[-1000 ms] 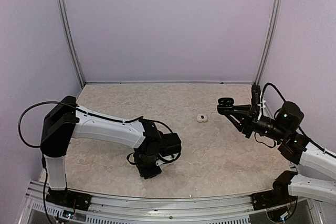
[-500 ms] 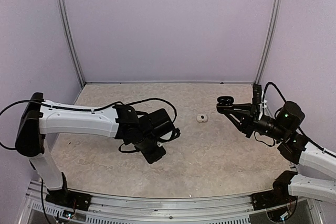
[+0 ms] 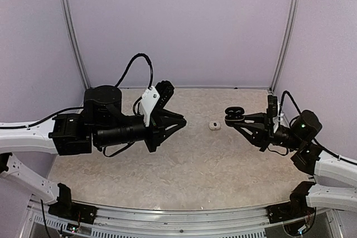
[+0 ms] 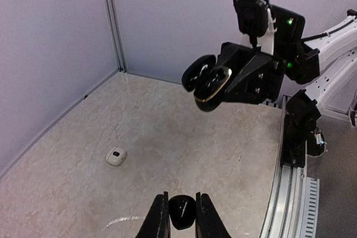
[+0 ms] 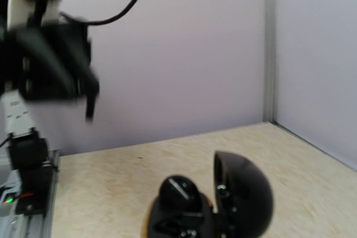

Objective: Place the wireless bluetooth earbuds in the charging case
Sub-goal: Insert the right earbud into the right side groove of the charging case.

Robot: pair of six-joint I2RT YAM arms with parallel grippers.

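Note:
A black earbud (image 4: 182, 214) is pinched between the fingers of my left gripper (image 4: 182, 199), which hangs above the table and points right toward the charging case (image 4: 206, 79). That gripper's tip (image 3: 182, 122) shows in the top view too. The black case (image 3: 234, 113) is hinged open, and my right gripper (image 3: 243, 120) is shut on it in the air. In the right wrist view the open case (image 5: 209, 215) has a black earbud (image 5: 177, 191) seated in its base, with the lid (image 5: 245, 193) standing up on the right. A small white box with a black dot lies on the table between the two grippers.
Purple walls with metal corner posts (image 3: 285, 32) close in the beige table (image 3: 212, 165). A metal rail (image 3: 178, 222) runs along the near edge by the arm bases. The left arm's body (image 3: 111, 126) stretches over the table's left half.
My left arm rose off the table and swung up and right, carrying the black earbud toward the case. My right gripper drifted slightly left with the open case.

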